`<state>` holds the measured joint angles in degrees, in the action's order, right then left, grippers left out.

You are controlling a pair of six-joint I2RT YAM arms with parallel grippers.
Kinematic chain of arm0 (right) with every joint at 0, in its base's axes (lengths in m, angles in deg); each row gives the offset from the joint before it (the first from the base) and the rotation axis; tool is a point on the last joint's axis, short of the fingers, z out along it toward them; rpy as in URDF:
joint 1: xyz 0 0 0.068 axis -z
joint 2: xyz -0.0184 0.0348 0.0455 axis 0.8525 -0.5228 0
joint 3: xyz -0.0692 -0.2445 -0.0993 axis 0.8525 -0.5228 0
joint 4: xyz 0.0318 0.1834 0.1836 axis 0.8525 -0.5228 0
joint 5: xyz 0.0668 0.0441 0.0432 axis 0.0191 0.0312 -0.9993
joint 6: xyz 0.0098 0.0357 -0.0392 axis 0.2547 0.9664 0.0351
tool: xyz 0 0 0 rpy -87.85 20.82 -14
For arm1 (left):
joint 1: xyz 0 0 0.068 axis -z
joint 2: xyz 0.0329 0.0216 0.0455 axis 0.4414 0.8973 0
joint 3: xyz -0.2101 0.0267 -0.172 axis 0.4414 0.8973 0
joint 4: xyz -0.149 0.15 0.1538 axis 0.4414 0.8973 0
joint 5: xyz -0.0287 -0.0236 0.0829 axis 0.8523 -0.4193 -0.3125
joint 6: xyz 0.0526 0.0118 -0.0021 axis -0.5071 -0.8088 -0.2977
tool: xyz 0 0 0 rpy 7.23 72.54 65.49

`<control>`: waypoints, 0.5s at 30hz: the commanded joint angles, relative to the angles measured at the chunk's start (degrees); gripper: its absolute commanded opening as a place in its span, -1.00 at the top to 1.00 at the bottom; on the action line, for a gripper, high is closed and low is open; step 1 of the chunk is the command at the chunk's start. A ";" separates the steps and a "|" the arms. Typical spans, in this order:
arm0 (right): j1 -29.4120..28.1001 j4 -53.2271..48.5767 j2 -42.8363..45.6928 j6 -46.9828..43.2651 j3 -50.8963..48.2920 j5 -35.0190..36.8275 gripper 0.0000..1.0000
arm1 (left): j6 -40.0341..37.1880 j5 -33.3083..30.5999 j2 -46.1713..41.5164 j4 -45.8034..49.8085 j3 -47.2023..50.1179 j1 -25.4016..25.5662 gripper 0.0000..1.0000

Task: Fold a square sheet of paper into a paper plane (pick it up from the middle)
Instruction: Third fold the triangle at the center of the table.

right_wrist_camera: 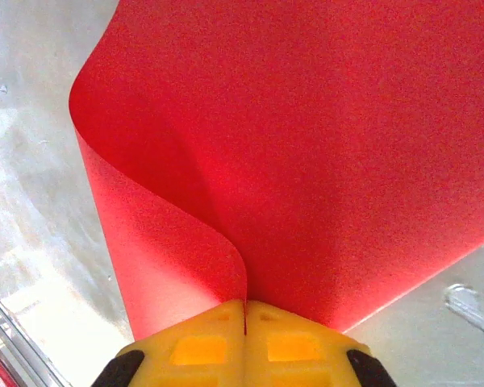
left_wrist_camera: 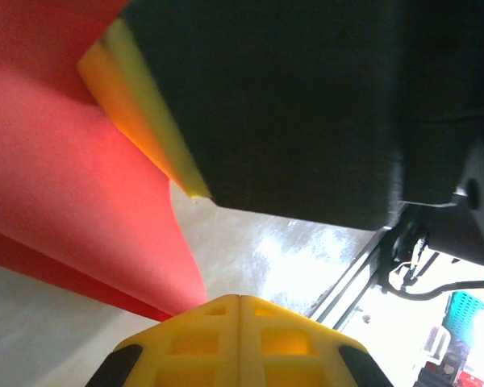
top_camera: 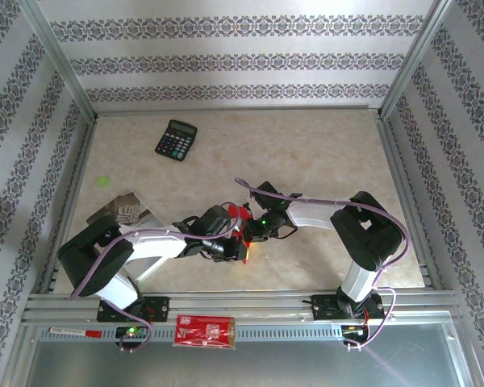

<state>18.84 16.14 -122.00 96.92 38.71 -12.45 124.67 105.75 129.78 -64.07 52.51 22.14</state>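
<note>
Red sheet of paper [right_wrist_camera: 306,145] hangs front-centre over the bench [top_camera: 323,153], sandwiched between the left tool [left_wrist_camera: 239,300] and right tool [right_wrist_camera: 245,306], so neither's nearer. Both are shut, the left beside a tapering bit, the right clamped on the sheet where it curls over. I'd guess the crease follows that curl.

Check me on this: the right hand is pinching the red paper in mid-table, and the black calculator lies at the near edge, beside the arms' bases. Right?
Not quite. The right hand does pinch the red paper, but the black calculator lies on the far left part of the table, near the back wall, not beside the bases. The top view shows it.
</note>
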 commanded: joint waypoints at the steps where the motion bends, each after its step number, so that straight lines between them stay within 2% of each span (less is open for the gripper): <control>1: -1.22 -4.77 -3.17 0.21 -2.49 4.82 1.00 | -0.46 0.56 1.56 -2.91 -1.17 0.71 1.00; 15: -1.67 -4.97 -2.48 0.20 -1.43 4.24 1.00 | -1.98 0.61 4.81 -2.20 -1.57 0.70 1.00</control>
<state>18.71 16.09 -122.00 96.90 38.80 -12.38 124.16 105.78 133.78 -64.59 51.99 22.14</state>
